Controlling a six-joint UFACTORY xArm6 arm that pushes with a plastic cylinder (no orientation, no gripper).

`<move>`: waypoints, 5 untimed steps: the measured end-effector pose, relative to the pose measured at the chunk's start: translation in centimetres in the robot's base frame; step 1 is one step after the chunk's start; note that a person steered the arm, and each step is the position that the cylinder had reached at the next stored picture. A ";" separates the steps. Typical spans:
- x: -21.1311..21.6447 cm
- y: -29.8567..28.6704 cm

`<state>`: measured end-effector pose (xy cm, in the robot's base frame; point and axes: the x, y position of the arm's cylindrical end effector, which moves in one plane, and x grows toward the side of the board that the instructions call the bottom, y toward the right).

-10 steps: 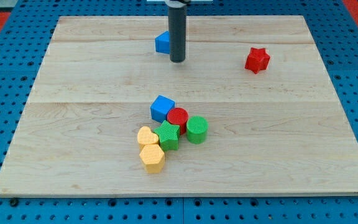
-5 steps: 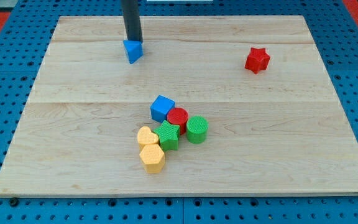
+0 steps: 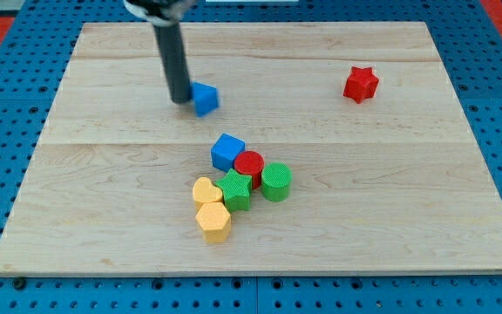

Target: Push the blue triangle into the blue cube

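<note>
The blue triangle [image 3: 205,98] lies on the wooden board [image 3: 390,192], left of centre in the upper part. My tip [image 3: 179,100] stands right against its left side. The blue cube [image 3: 227,152] sits lower, near the board's middle, below and slightly right of the triangle, a gap apart from it. The cube is at the top left of a cluster of blocks.
Touching the cube is a red cylinder [image 3: 249,165], with a green cylinder [image 3: 276,181] to its right, a green star [image 3: 235,190] below, then a yellow heart [image 3: 206,191] and a yellow hexagon [image 3: 213,221]. A red star [image 3: 361,84] sits alone at the upper right.
The rod swept left behind the triangle, then came down on its left side. The blue triangle moved left, then down and right toward the cube. The other blocks did not move.
</note>
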<state>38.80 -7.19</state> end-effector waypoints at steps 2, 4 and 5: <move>-3.6 4.3; 4.3 4.3; 5.2 7.2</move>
<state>43.99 0.01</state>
